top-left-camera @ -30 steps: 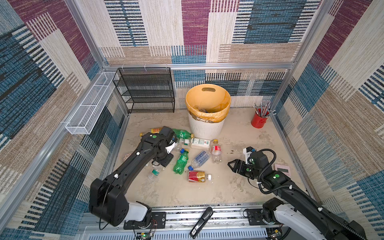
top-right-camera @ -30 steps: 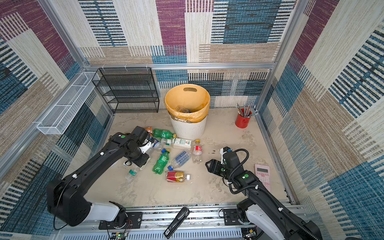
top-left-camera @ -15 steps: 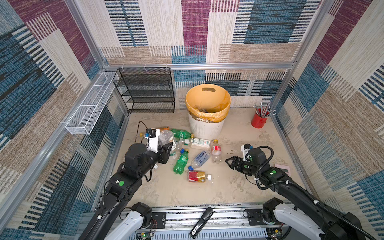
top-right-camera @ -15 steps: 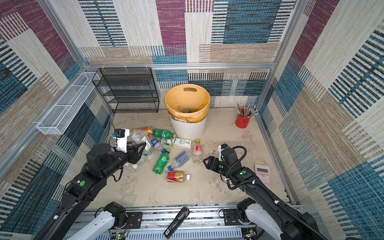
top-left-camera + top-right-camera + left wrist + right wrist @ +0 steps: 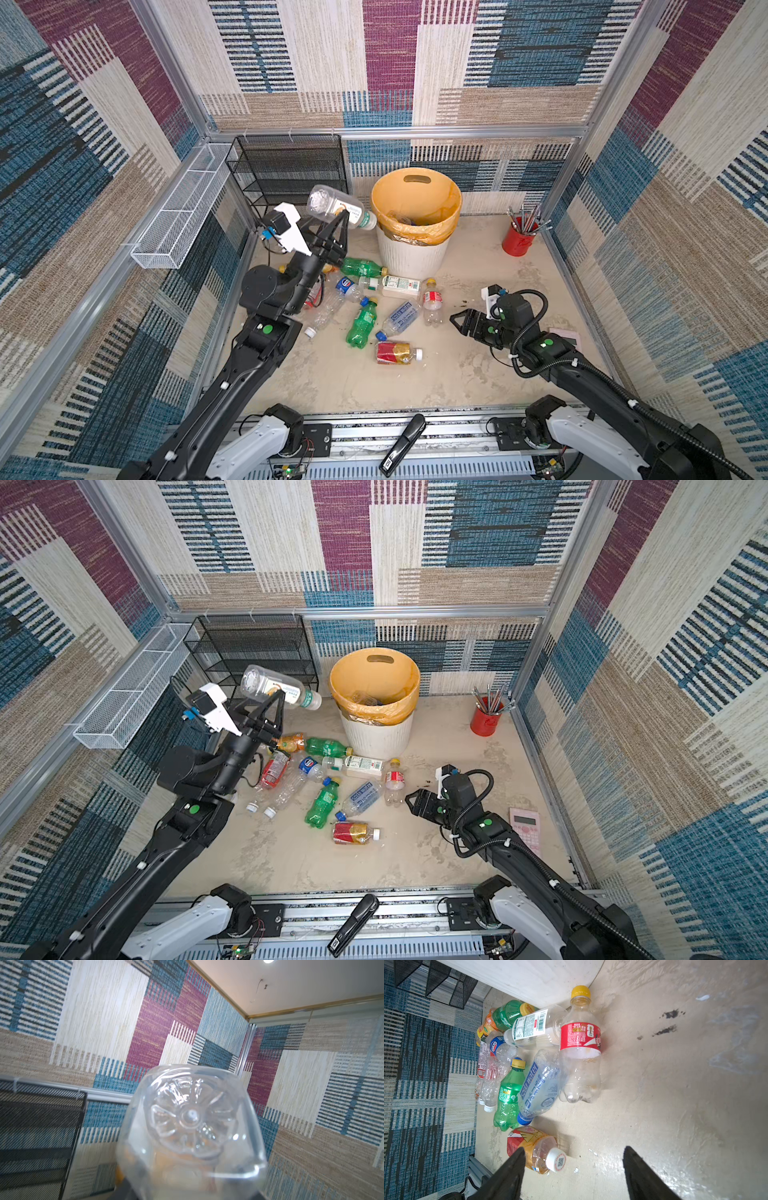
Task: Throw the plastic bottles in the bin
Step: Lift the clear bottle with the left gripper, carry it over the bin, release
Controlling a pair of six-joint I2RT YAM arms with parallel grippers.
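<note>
One clear bottle point(image 5: 332, 204) sits clamped in the left jaws, held high beside the bin point(image 5: 411, 258). The right jaws gape empty near the red-labelled bottle point(image 5: 432, 300).

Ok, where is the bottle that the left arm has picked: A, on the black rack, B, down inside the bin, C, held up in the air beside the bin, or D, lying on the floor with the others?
C: in both top views the left gripper is shut on the clear bottle, raised well above the floor just left of the bin, its cap end near the rim.
</note>
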